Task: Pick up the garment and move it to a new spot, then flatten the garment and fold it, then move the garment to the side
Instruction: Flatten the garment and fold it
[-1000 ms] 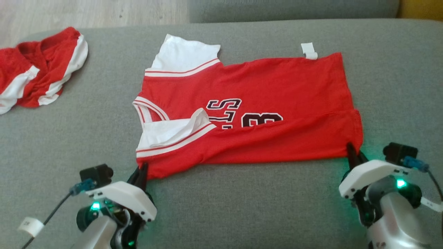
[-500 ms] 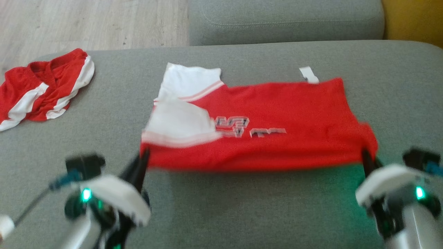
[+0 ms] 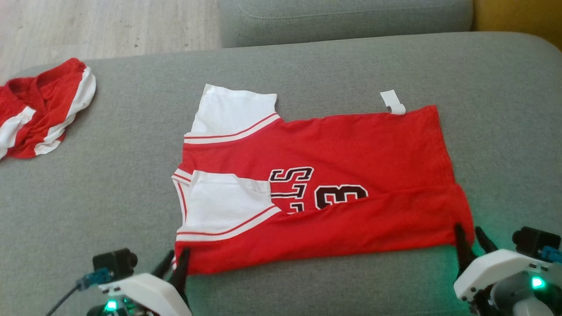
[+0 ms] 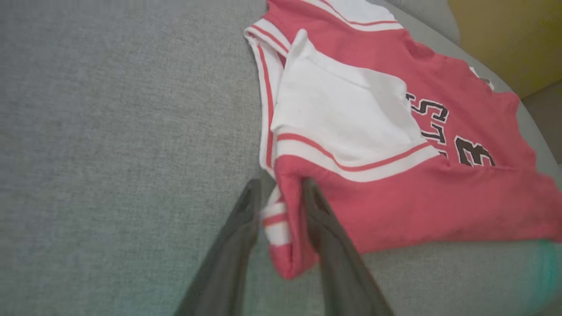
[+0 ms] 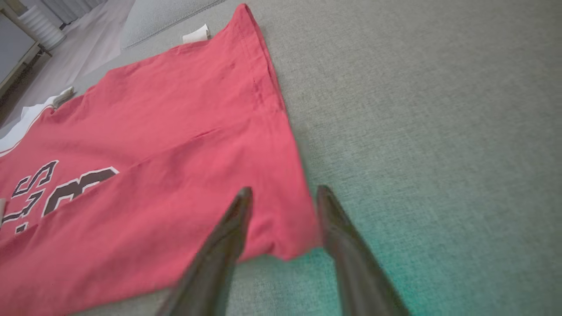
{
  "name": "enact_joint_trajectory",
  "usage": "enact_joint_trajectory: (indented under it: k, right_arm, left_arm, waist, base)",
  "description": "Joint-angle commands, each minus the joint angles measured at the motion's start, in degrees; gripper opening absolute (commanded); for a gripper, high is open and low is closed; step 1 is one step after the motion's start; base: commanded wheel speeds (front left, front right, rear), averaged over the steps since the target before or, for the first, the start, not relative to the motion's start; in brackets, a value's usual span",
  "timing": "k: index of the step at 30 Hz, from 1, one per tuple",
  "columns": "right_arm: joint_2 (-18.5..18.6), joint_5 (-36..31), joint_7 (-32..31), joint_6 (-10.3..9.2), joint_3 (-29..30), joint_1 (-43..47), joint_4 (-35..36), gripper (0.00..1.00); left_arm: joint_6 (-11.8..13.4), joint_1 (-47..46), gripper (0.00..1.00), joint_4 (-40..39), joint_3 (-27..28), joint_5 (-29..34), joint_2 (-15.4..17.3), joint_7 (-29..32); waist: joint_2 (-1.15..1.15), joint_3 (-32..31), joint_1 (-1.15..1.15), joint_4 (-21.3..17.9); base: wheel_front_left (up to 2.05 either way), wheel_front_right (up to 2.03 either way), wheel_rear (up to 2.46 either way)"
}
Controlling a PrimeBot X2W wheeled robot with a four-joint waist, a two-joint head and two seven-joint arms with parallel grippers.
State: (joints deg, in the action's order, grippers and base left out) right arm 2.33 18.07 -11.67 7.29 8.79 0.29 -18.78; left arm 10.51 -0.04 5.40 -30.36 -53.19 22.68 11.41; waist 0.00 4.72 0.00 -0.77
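Observation:
The red jersey (image 3: 342,149) with white sleeves and dark lettering lies spread on the grey couch seat (image 3: 109,197), its near edge folded over up to the number. My left gripper (image 3: 174,263) sits at the jersey's near left corner, open, with the red corner (image 4: 290,245) lying loose between its fingers (image 4: 246,228). My right gripper (image 3: 470,235) is at the near right corner, open too. In the right wrist view, its fingers (image 5: 338,228) straddle the hem corner (image 5: 285,237).
A second red and white garment (image 3: 39,109) lies bunched at the seat's far left edge. A white tag (image 3: 393,102) sticks out at the jersey's far hem. The couch backrest (image 3: 342,17) runs behind, with wooden floor (image 3: 88,26) beyond the left side.
The jersey's near edge was lifted and laid back down, and the near sleeve now lies flat. Both grippers' fingers have parted. The head camera has shifted.

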Motion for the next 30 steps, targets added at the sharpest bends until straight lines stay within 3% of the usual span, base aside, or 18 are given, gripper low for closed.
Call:
enact_joint_trajectory:
  k: [1,8,17,25,30]
  right_arm:
    - [0.5,-0.1,0.8,0.20,-1.4,-0.6,2.0,1.00]
    - [0.5,-2.5,3.6,0.20,-0.3,-0.4,5.7,1.00]
    - [0.5,-5.0,3.8,0.20,-4.0,-7.8,14.2,1.00]
    - [0.5,-5.5,2.4,0.20,-12.2,-18.7,17.2,1.00]
    - [0.5,-4.9,2.9,0.20,-15.0,-22.6,17.1,1.00]
  left_arm:
    - [-0.3,-3.8,1.00,-1.3,2.2,0.6,1.0,-1.1]
    - [-1.0,-10.0,1.00,-2.2,3.9,2.9,4.1,-1.0]
    - [-4.0,-34.3,1.00,-3.1,4.7,8.3,9.5,7.2]
    - [-8.8,-50.6,1.00,7.8,0.3,12.0,11.6,17.9]
    - [-9.5,-53.6,1.00,14.2,-1.1,13.5,13.1,21.0]
  waist:
    - [0.00,0.0,0.00,-0.2]
    - [0.00,0.0,0.00,-1.1]
    - [0.00,5.3,0.00,-4.8]
    - [0.00,16.0,0.00,-11.7]
    - [0.00,20.4,0.00,-14.7]
  base:
    - [0.00,0.00,0.00]
    - [0.00,0.00,0.00]
    - [0.00,0.00,0.00]
    - [0.00,0.00,0.00]
    - [0.00,0.00,0.00]
